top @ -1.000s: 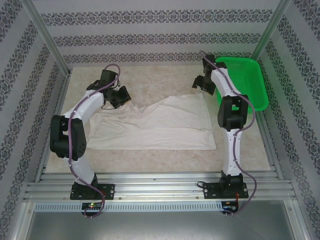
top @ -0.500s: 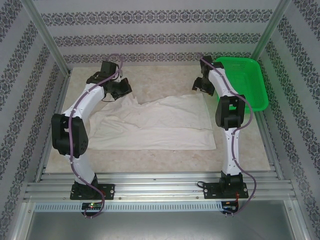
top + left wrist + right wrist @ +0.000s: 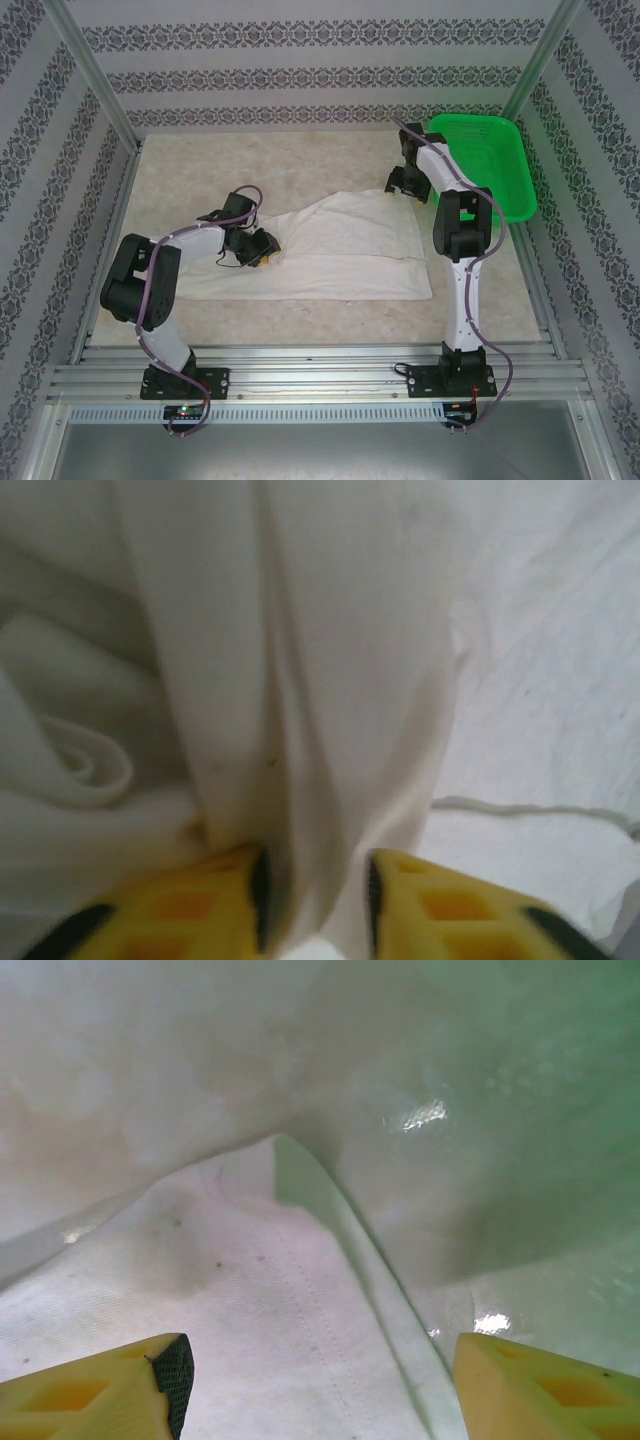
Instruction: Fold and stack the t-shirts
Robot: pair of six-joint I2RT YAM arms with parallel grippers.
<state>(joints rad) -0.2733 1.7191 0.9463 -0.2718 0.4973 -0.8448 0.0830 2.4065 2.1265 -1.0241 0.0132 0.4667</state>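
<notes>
- Clearly, the white t-shirt lies spread across the middle of the table.
- Left gripper is low over the shirt's left end, its jaws narrowed on a bunched fold of cloth.
- Right gripper hovers at the shirt's far right corner, beside the green basket, jaws wide apart and holding nothing.

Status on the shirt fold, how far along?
Done: nothing stacked; the t-shirt lies mostly spread on the table. In hand: a fold of it sits inside the left claw, grip unclear; the right claw is open above its far right corner. Left: finish folding, then stack.
</notes>
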